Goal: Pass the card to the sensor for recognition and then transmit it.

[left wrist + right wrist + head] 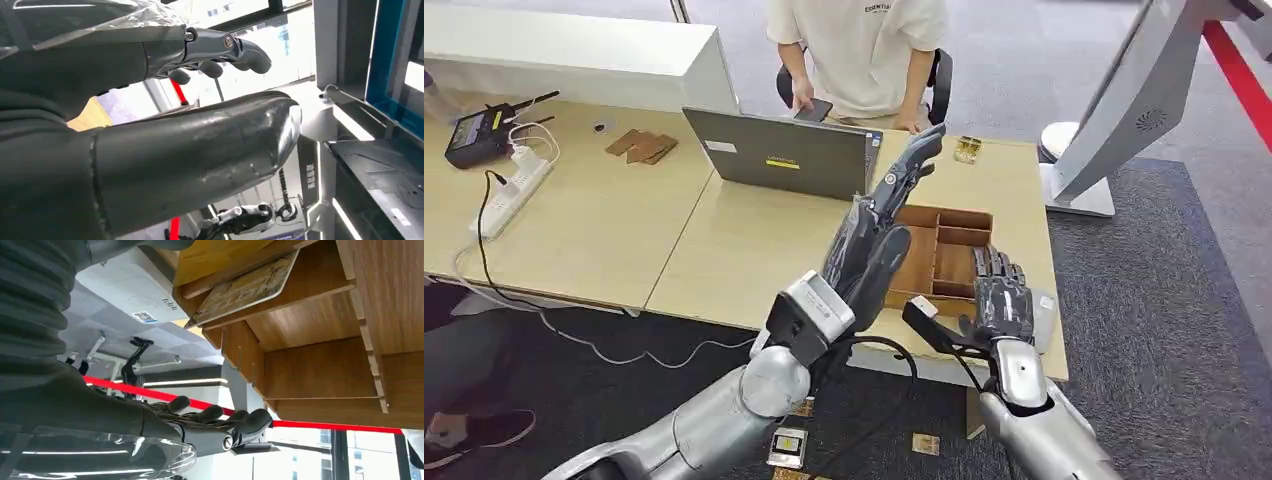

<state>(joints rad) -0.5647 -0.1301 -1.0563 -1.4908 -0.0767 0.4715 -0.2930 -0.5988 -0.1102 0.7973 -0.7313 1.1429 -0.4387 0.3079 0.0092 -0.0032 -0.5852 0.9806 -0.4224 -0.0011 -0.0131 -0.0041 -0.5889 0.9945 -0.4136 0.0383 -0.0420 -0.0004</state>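
Left hand (879, 235) raised above table (724, 250), fingers straight and apart, holding nothing. Right hand (1002, 295) at table's near right corner, by near edge of wooden tray (954, 222), fingers extended, empty. Card (245, 287) lies tilted in tray compartment

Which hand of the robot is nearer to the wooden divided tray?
Right. The right hand hovers at the wooden tray's near edge; the left hand is raised beside its laptop-side edge.
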